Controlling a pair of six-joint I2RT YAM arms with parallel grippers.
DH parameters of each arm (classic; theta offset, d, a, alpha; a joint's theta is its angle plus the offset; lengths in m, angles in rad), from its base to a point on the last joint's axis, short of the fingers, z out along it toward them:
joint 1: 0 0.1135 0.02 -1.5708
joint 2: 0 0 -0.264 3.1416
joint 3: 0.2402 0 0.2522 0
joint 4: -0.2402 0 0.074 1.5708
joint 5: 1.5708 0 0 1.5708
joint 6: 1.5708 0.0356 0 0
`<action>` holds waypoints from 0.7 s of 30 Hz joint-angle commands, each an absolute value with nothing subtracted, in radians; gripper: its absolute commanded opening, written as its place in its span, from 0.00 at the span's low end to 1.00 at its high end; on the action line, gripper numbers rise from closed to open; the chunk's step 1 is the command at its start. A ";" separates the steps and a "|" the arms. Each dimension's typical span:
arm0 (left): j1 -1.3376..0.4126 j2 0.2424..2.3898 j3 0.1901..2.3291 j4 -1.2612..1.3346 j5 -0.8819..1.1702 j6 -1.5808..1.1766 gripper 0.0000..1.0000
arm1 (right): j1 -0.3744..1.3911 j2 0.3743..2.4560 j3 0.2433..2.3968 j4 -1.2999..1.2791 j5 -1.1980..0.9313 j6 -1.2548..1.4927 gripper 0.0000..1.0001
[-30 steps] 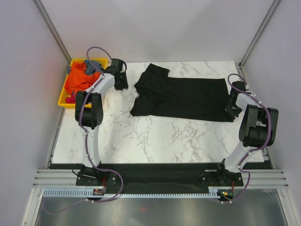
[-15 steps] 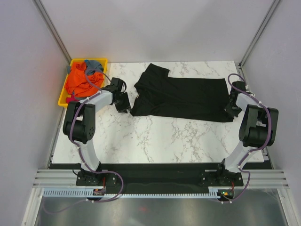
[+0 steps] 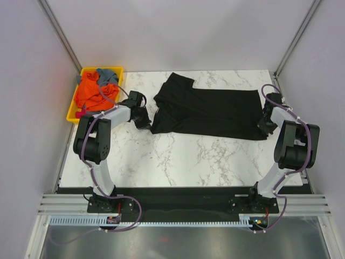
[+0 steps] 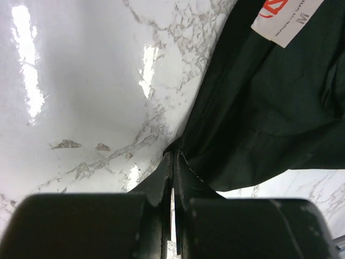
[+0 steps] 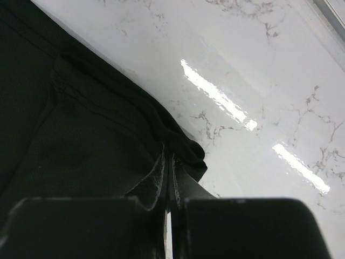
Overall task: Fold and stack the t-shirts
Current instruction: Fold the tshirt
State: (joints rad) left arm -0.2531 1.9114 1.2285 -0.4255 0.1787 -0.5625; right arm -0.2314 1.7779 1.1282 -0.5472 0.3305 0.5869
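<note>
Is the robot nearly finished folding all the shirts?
No, it is near the start. Done: the large plain black cloth t-shirt lies spread on the white marble table, no stack anywhere. In hand: the left tool and the right tool each pinch one end of it, shut on the cloth. Left: folding it, then the bright orange cloth t-shirt and the grey-blue cloth t-shirt, both bunched in the yellow plastic tray.

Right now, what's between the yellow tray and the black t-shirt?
Top view: just the left hand, shut on the black t-shirt, over bare marble.
</note>
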 commanded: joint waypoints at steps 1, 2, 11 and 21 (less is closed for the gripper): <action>-0.258 1.838 1.195 -0.489 0.094 -0.597 0.02 | -0.236 1.712 1.135 -0.583 0.360 0.595 0.03; -0.258 1.818 1.184 -0.495 0.080 -0.595 0.02 | -0.235 1.704 1.132 -0.594 0.368 0.598 0.02; -0.265 1.646 1.031 -0.538 -0.044 -0.587 0.02 | -0.233 1.614 1.017 -0.591 0.341 0.589 0.00; -0.275 1.563 0.936 -0.590 -0.024 -0.575 0.21 | -0.235 1.562 0.942 -0.615 0.339 0.581 0.08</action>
